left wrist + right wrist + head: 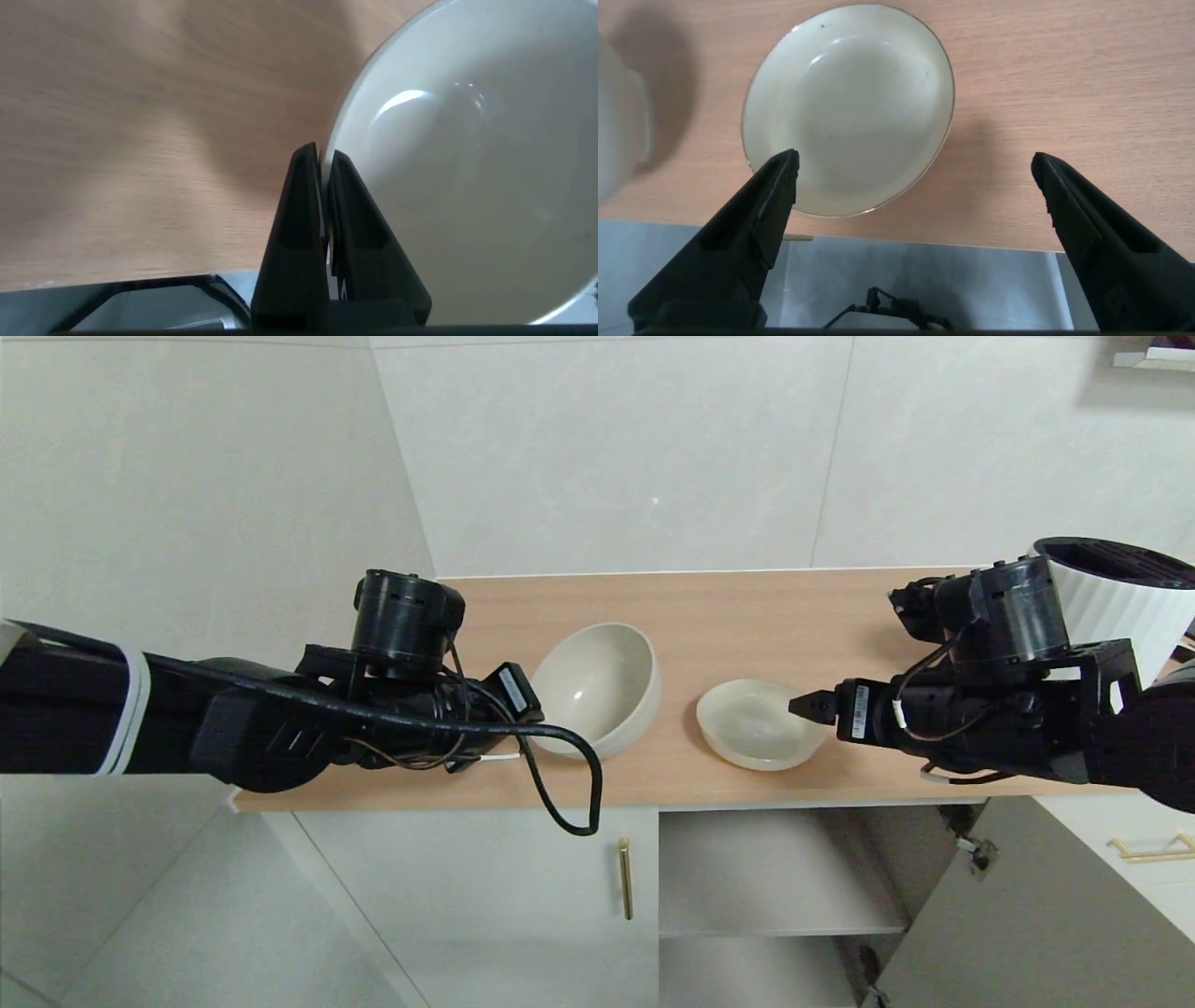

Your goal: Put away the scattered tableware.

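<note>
Where it tilts on the wooden counter (747,607), large bowl (597,686): rim pinched between left gripper (323,154) jaws.
Shallow dish (756,723): flat, just beside bowl.
Right gripper (915,161): jaws wide apart, above dish.

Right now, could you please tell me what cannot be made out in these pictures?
Bowl: rim hidden where the left gripper covers it, head view; partly cut off by the left wrist view's edge.
White container: base hidden by the right arm, side cut off by the head view's edge.
Cupboard: lower part cut off by the head view's edge.
</note>
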